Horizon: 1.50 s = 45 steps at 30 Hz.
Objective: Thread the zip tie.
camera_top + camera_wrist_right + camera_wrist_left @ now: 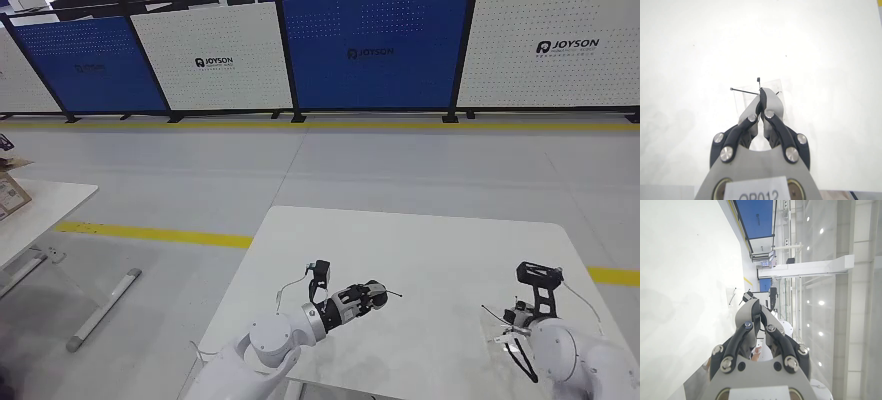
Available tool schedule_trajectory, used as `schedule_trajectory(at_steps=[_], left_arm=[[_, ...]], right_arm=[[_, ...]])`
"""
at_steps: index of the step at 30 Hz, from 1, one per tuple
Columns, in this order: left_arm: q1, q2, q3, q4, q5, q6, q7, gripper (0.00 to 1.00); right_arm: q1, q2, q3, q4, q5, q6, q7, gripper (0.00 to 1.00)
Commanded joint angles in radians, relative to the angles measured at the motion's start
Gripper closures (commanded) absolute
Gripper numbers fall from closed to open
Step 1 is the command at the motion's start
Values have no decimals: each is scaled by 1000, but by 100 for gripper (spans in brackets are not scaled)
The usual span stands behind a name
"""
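On the white table [420, 240], near its right front, we find the zip tie [759, 83] held upright over a clear sheet [775, 86], presumably keeping its head free for threading; the right gripper [761, 93] is fully closed on its strap; a second tie [744, 91] lies flat beneath; the left gripper [378, 295], well apart, is closed on a dark strip [393, 294]

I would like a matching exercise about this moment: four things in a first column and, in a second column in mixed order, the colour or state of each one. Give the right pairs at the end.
Column one:
1. right tool
2. loose zip tie
3. clear sheet
4. table

Column two:
a. white, under the sheet
b. black, lying across the clear sheet
c. shut on the held zip tie
d. see-through, flat on the table

Pairs: 1-c; 2-b; 3-d; 4-a.
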Motion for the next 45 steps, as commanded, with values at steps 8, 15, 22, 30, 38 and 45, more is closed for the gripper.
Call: schedule_trajectory(at_steps=[8,15,22,30,38,45], left_arm=[[0,0,0,0,0,0,0,100],[0,0,0,0,0,0,0,100],[0,0,0,0,0,0,0,100],[0,0,0,0,0,0,0,100],[0,0,0,0,0,0,0,100],[0,0,0,0,0,0,0,100]], right_arm=[[-22,0,12,-11,21,-3,-58,100],[-52,-6,22,-32,83,22,-199,100],[-156,-16,45,-84,220,27,-495,100],[-171,-17,41,-86,218,35,-533,100],[-174,-20,36,-79,238,29,-600,100],[-206,-30,30,-53,416,-74,-791,100]])
